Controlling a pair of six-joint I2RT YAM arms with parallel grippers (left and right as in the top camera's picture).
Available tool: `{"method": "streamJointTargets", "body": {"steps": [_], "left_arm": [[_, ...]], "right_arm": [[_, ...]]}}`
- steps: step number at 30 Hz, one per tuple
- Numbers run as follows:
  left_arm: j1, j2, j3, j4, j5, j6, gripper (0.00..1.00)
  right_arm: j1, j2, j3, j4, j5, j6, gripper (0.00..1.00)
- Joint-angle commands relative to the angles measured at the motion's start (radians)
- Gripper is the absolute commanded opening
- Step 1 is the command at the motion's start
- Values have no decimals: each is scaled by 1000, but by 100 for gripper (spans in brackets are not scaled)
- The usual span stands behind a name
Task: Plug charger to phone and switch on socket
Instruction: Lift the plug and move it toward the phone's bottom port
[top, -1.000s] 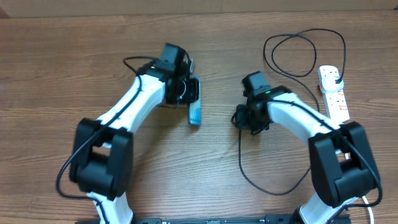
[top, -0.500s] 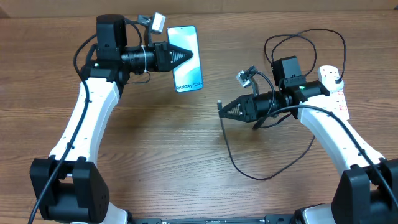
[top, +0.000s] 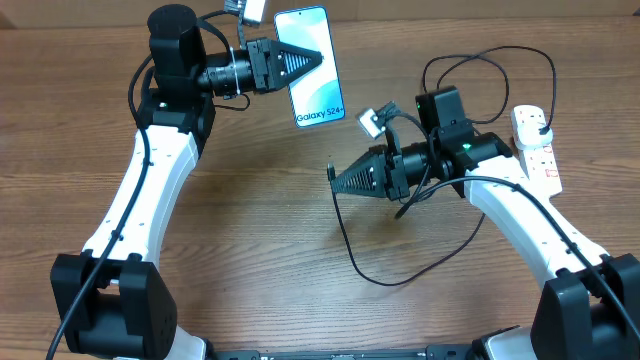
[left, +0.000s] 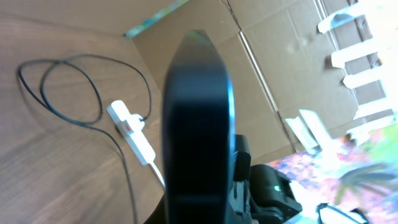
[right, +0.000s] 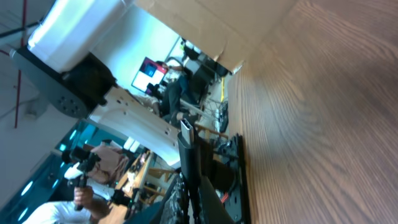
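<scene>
Right gripper (top: 338, 180): clenched on the small plug tip (right: 186, 127) of the long thin black charger cable (top: 347, 245), tip aimed back
Left gripper (top: 312, 60): clamped on the left long edge of the slim smartphone with light blue screen (top: 322, 95), screen upward, dark "Galaxy S24+" text at the near end
Smartphone versus plug tip: apart, smartphone farther back and left of the tip
Cable run: slack curve on the brown wooden table (top: 250, 250) under the right arm, loops at far right, black plug head (top: 540, 124) seated in the strip
White elongated two-outlet power strip (top: 537, 152): flat at the table's right edge, red marks on top
</scene>
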Motion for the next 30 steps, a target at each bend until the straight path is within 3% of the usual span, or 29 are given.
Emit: {"method": "streamJointTargets", "body": {"steps": [1,6,11,30], "left_arm": [[3,-42,14,3,55,-96,4],[15,-42,14,4,84,-99,4],[21,-42,14,3,138,-99,4],[45,-42,14,-99,84,-1,4]], "right_arm": [[-6,-5,18,116,-10,225,4],[-5,-5,18,381,37,498,4],[-4,-5,18,507,54,633,4],[74,-5,18,488,167,632,4]]}}
